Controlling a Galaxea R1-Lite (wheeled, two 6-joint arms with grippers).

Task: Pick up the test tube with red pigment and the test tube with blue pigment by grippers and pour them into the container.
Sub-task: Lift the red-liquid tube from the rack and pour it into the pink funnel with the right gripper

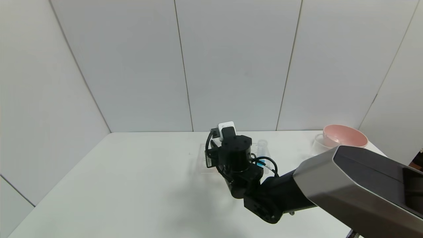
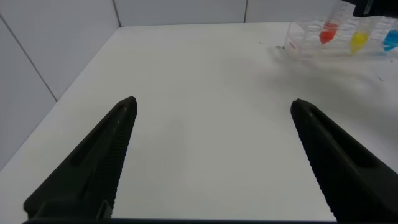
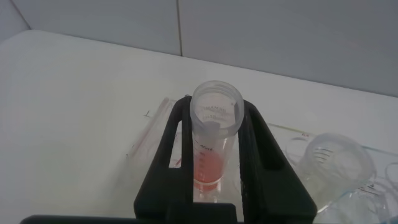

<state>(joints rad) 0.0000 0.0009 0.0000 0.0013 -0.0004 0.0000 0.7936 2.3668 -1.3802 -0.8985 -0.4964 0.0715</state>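
My right gripper (image 3: 214,107) is shut on the test tube with red pigment (image 3: 214,146), which is upright over the clear rack (image 3: 155,124). I cannot tell whether the tube is clear of the rack. In the head view the right wrist (image 1: 236,155) hides this tube. The test tube with blue pigment (image 1: 261,162) stands in the rack just right of the wrist. In the left wrist view the red tube (image 2: 328,32) and the blue tube (image 2: 392,40) stand far off. My left gripper (image 2: 212,102) is open and empty over bare table. A clear rim (image 1: 318,142) left of the pink bowl may be the container.
A tube with yellow liquid (image 2: 359,41) stands between the red and blue tubes. A pink bowl (image 1: 345,136) sits at the back right of the white table (image 1: 132,185). Grey wall panels close the back and both sides.
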